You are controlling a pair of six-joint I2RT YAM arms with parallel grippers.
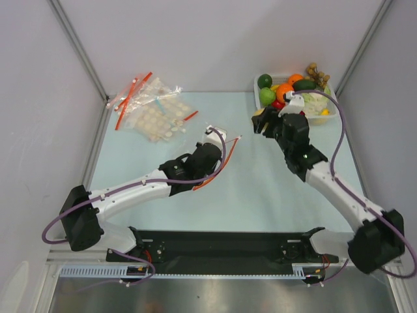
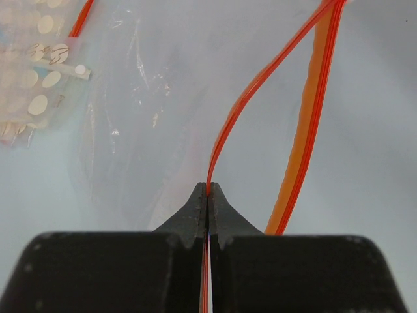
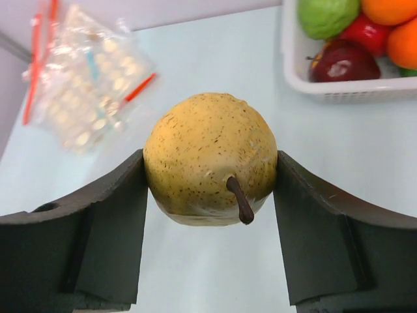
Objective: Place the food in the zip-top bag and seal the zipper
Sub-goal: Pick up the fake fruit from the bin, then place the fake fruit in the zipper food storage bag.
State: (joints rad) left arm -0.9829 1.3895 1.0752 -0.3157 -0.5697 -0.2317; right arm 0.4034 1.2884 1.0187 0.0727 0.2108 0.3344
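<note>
My left gripper [image 1: 215, 134] is shut on the red-orange zipper [image 2: 260, 81] of the clear zip-top bag [image 2: 150, 117], pinching one side of the strip at the fingertips [image 2: 208, 189]. The other side of the strip curves away to the right, so the mouth stands apart. The bag lies at the table's middle [image 1: 227, 155]. My right gripper [image 3: 210, 160] is shut on a yellow speckled toy pear [image 3: 208, 156] with a brown stem, held above the table just right of the bag [image 1: 259, 113]. More food, green, orange and red pieces [image 1: 285, 91], lies in the basket.
A white basket [image 1: 330, 116] of toy food stands at the back right; it also shows in the right wrist view [image 3: 339, 91]. Crinkled clear bags dotted with pale discs [image 1: 153, 111] lie at the back left, and show in both wrist views [image 2: 39, 72] [image 3: 85, 78].
</note>
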